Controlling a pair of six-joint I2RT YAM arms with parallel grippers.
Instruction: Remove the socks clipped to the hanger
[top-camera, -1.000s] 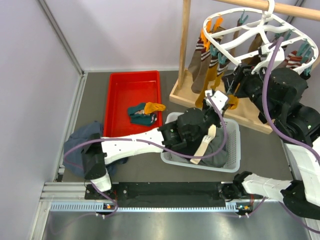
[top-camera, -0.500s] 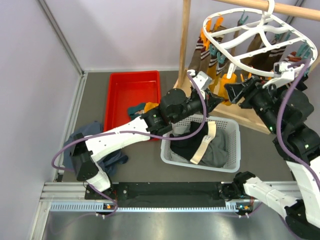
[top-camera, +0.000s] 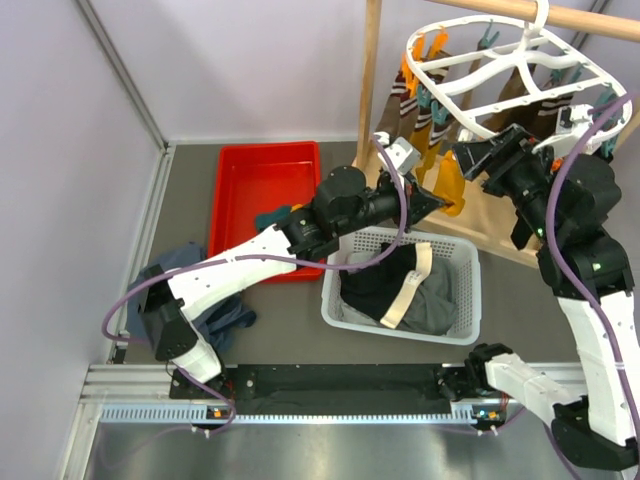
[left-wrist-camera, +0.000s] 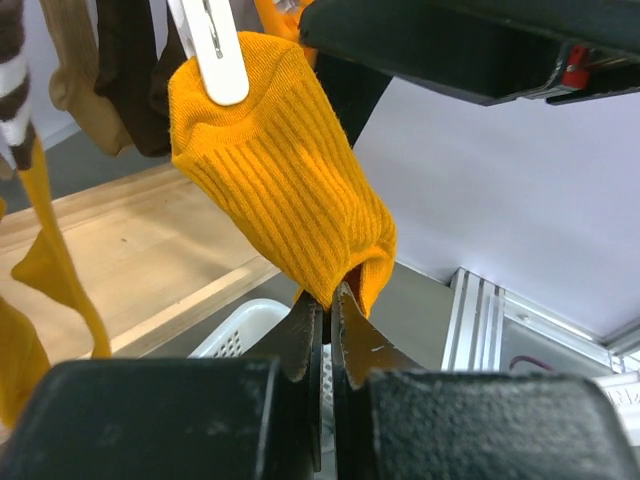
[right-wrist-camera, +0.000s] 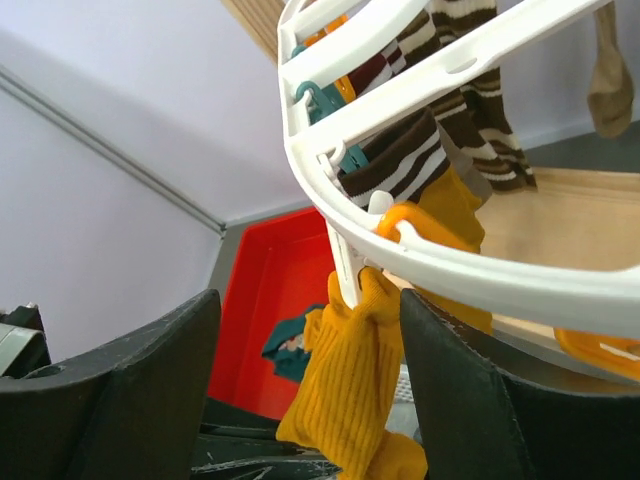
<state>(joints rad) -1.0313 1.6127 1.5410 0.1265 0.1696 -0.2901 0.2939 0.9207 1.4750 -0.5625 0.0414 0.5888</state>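
The step in hand is freeing one mustard sock (left-wrist-camera: 280, 170) from the hanger (top-camera: 470, 78), which hangs by its hook from the rack (top-camera: 370, 80) at the far right of the worktop. The sock hangs from a white clip (left-wrist-camera: 215, 50) on the hanger's near rim, beside a brown-white striped sock (right-wrist-camera: 400, 170) and other socks clipped round the frame.

The left hand (left-wrist-camera: 328, 300) reaches in level from the left and is closed on the sock's lowest edge. Its two fingers are pinched tight together with only a fold of the ribbed fabric between them. The right hand (right-wrist-camera: 310, 300) is up at the rim with its jaws wide apart, one on each side of the clip and the sock's top. It touches neither, as far as the wrist view shows, and grips nothing.

Two socks already lie in the red tray (top-camera: 240, 190), one teal and one mustard, so the task looks partly done, with many socks left on the hanger.

The next move probably calls for the two arms to work together. The right hand would either squeeze the clip open or steady the rim, while the left draws the sock down and away toward the tray. The left grip is shallow, right at the fabric's edge, so a hard tug could slip off. A pull against a clip that has not opened would likely swing the whole hanger on its hook. A slow, straight downward pull looks safest.
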